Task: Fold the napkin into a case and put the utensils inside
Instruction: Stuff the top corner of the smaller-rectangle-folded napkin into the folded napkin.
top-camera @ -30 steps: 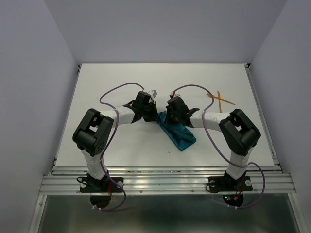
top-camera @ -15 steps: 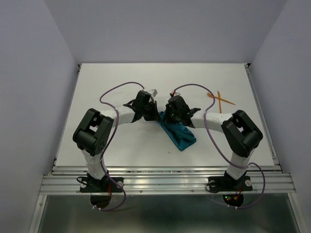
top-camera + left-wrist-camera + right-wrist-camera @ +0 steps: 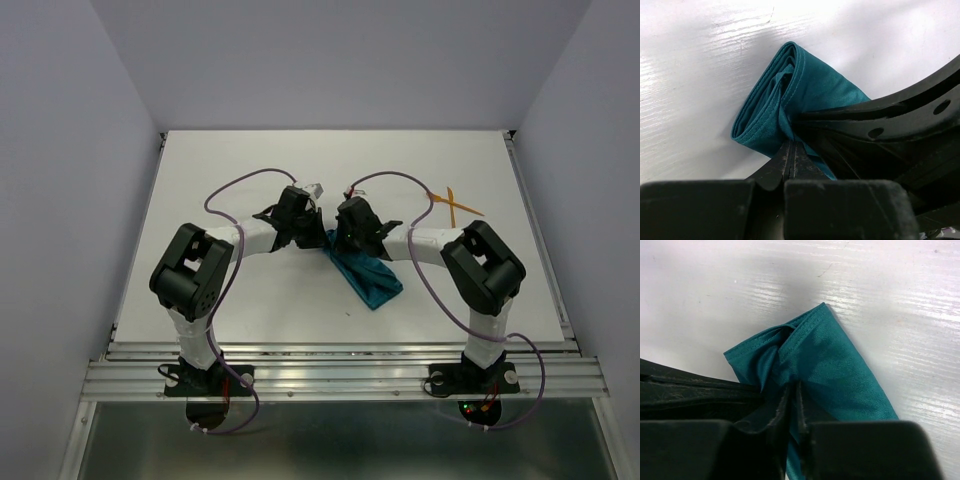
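Note:
The teal napkin (image 3: pixel 370 278) lies on the white table as a narrow folded strip running diagonally. Both grippers meet at its far left end. My left gripper (image 3: pixel 322 237) is shut on a bunched fold at that end of the napkin (image 3: pixel 790 95), its tips (image 3: pixel 792 145) pressed together on the cloth. My right gripper (image 3: pixel 337 240) is at the same end from the other side. Its jaws (image 3: pixel 793 388) stand a narrow gap apart, with the napkin (image 3: pixel 840 365) passing between them. The two orange utensils (image 3: pixel 453 205) lie crossed at the far right, away from both grippers.
The table's raised rim (image 3: pixel 535 230) runs along the right side near the utensils. Purple cables (image 3: pixel 240 185) loop above both arms. The arm bases sit on the metal rail (image 3: pixel 340 375) at the near edge.
My right gripper's jaws have parted a little on the napkin end, and that arm has shifted slightly left. The left gripper and the napkin have stayed put.

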You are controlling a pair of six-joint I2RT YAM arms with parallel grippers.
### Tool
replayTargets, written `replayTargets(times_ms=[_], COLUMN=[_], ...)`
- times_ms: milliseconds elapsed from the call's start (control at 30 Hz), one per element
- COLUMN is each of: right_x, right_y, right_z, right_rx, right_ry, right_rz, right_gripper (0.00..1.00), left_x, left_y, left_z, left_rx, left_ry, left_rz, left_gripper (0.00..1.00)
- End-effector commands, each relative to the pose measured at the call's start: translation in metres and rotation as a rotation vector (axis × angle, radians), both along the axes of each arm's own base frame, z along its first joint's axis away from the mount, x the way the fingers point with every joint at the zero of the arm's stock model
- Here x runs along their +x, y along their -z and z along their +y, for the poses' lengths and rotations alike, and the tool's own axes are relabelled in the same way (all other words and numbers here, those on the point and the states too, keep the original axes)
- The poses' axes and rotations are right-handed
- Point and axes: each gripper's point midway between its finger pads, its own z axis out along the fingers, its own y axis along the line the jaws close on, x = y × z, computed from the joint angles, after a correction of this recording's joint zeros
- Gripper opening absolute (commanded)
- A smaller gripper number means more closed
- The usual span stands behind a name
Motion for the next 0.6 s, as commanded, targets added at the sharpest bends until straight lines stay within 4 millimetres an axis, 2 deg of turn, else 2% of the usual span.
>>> replayTargets(times_ms=[0, 33, 67, 567], right_x=[-0.004, -0.004, -0.004, -0.008], right_y=[0.012, 0.011, 0.007, -0.032], right_z=[-0.005, -0.007, -0.008, -0.004], right_rx=[-0.059, -0.062, -0.057, 0.034], right_ry=[0.016, 0.021, 0.026, 0.016], right_rz=[0.008, 0.003, -0.003, -0.059], right_gripper=[0.1, 0.03, 0.01, 0.01], left_x=[0.01, 0.011, 0.011, 0.014], left_y=[-0.017, -0.017, -0.017, -0.018], left_z=[-0.009, -0.01, -0.01, -0.009], left_rx=[-0.038, -0.038, -0.038, -0.04], left_ry=[0.019, 0.019, 0.019, 0.02], left_rz=[-0.044, -0.044, -0.044, -0.049], left_gripper=[0.0, 0.0, 0.0, 0.0])
